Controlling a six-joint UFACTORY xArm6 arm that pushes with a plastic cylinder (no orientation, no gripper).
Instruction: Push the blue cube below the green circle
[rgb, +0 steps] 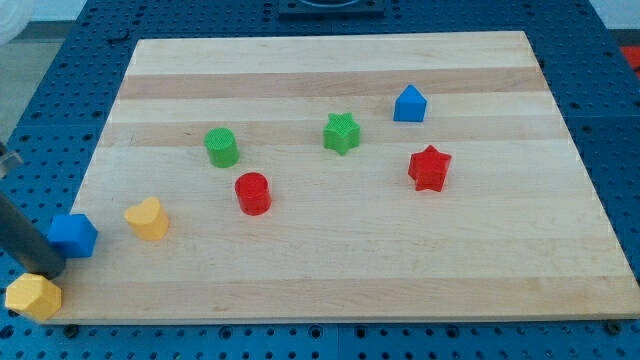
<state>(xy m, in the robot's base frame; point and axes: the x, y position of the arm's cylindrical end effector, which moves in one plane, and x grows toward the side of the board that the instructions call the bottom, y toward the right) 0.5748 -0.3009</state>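
Our tip (50, 272) touches the matte blue cube (73, 235) on the wood-grain worktop (400, 260), well left of the ribbed green circle (221, 147); no pincer fitted.

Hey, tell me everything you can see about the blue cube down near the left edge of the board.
The blue cube is a small, solid-looking block in bright matte blue, plastic by the look of it, sitting flat on the wooden board near the view's bottom left. My tip is right at its lower left side, seemingly against it. The yellow heart lies just to its right, apart from it. The green circle is farther up and right.
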